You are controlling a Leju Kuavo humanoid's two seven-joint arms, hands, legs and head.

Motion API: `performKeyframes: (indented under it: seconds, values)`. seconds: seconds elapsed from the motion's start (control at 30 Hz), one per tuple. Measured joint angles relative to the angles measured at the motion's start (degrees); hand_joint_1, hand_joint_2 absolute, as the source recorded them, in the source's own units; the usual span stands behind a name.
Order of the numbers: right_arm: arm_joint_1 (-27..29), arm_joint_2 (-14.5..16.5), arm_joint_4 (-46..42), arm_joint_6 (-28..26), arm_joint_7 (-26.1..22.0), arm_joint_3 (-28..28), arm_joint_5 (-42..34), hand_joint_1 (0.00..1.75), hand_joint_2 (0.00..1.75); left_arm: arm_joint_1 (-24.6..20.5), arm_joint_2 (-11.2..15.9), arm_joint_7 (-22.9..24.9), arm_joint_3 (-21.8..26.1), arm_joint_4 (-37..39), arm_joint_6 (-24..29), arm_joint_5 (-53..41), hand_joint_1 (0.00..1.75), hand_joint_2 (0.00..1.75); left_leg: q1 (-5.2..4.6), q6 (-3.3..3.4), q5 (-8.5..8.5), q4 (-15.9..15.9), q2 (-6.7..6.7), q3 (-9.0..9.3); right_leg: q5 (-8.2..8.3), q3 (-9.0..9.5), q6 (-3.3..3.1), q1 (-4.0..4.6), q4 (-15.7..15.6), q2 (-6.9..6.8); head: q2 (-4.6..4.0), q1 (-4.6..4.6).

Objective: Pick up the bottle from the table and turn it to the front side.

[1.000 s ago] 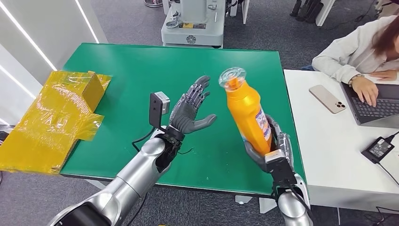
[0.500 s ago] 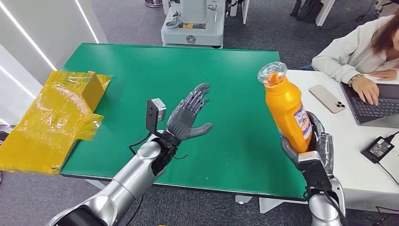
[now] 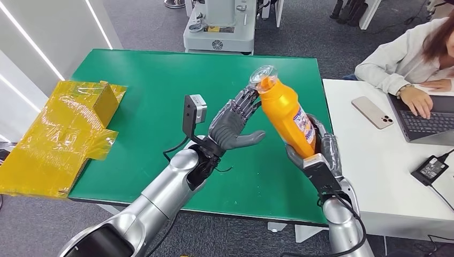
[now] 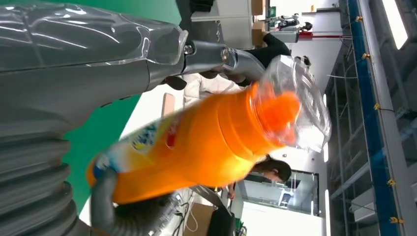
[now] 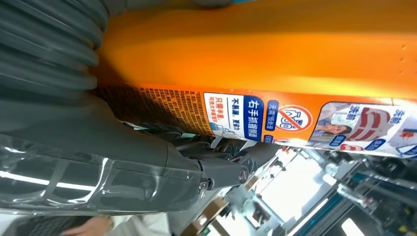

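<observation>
Head view: the right hand sits right of frame centre, fingers wrapped around the lower body of the orange bottle, which it holds off the green desk. The bottle is tilted, its clear cap leaning toward upper left, with a printed label facing the frame's right. The left hand is at centre, holding nothing, palm turned toward the bottle, fingers spread and extended; the fingertips reach the neck just below the cap, and whether they touch it I cannot tell. A crumpled yellow wrapped box lies at the left edge, overhanging the desk's side. A white desk adjoins on the right, carrying a phone, a laptop and a black adapter; a person sits at it in the upper right corner.

Left wrist view: the bottle crosses the middle of the frame, cap at centre right, close beside the grey fingers running along the upper left.

Right wrist view: the bottle's orange wall fills the upper frame, its label with printed characters and a red prohibition sign in the middle band. The hand's grey palm lies against it in the lower left.
</observation>
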Motion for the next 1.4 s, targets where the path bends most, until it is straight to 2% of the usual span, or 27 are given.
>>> performKeyframes:
  seconds: [0.23,0.53,0.7,0.83,0.9,1.0,1.3,1.33,1.4]
  values:
    - [-3.2,0.9,4.4,-0.8,0.3,4.8,0.4,1.75,1.75,-1.6,-0.2,-1.0,-1.2,2.0,5.7,-1.0,0.0,1.75,0.01,0.0,0.0,0.0,0.0,0.0,0.0,-0.01,0.0,0.01,0.0,0.0,0.0,-0.01]
    - [-5.0,1.1,7.1,-1.2,1.2,7.8,1.4,1.75,1.75,-3.0,-0.2,-2.1,-1.3,8.1,8.7,-1.5,0.0,1.75,0.0,0.0,0.0,0.0,0.0,-0.02,0.0,0.0,0.0,0.01,0.0,0.0,0.0,-0.01]
    - [-6.0,1.3,8.7,-2.1,1.8,9.0,2.0,1.75,1.75,-3.7,-0.1,-1.4,-1.3,10.7,7.7,-0.6,0.0,1.75,0.0,0.0,0.0,0.0,-0.02,-0.01,0.0,0.0,0.0,0.01,0.0,-0.01,0.0,-0.01]
    - [-6.1,1.3,9.5,-2.5,1.8,9.6,1.8,1.75,1.75,-3.8,0.1,-1.3,-1.3,11.8,6.2,0.7,1.45,1.75,0.01,0.0,0.0,0.0,-0.01,-0.01,0.0,-0.01,0.0,0.01,0.0,0.0,0.0,-0.01]
    - [-6.0,1.3,9.9,-2.7,1.8,9.7,1.7,1.75,1.75,-3.8,0.1,-1.4,-1.2,12.0,6.0,1.3,1.52,1.75,0.01,0.0,0.0,0.0,-0.01,-0.01,0.0,-0.01,0.0,0.01,0.0,0.0,0.0,-0.01]
    - [-6.0,1.3,10.4,-3.2,1.4,10.0,1.7,1.75,1.75,-3.8,0.1,-1.8,-1.0,12.1,6.2,2.5,1.73,1.75,0.01,0.0,0.0,0.0,-0.01,-0.01,0.0,-0.01,0.0,0.01,0.0,0.0,0.0,0.0]
    - [-6.1,2.2,10.7,-3.3,1.3,10.2,2.6,1.75,1.75,-2.7,0.1,-1.7,1.1,9.4,6.6,7.2,1.75,1.75,0.01,-0.01,0.0,0.0,0.02,0.01,0.0,-0.01,0.0,0.01,0.0,0.03,0.0,-0.01]
    - [-6.1,2.3,10.7,-3.3,1.3,10.2,2.6,1.69,1.75,-2.6,0.1,-1.6,1.3,9.1,6.6,7.4,1.75,1.75,0.01,-0.01,0.0,0.0,0.02,0.01,0.0,-0.01,0.0,0.01,0.0,0.03,0.0,-0.01]
    - [-6.1,2.3,10.7,-3.3,1.3,10.2,2.7,1.14,1.75,-2.3,0.1,-1.6,1.6,8.5,6.4,7.6,1.75,1.75,0.01,-0.01,0.0,0.0,0.02,0.01,0.0,-0.01,0.0,0.01,0.0,0.03,0.0,-0.01]
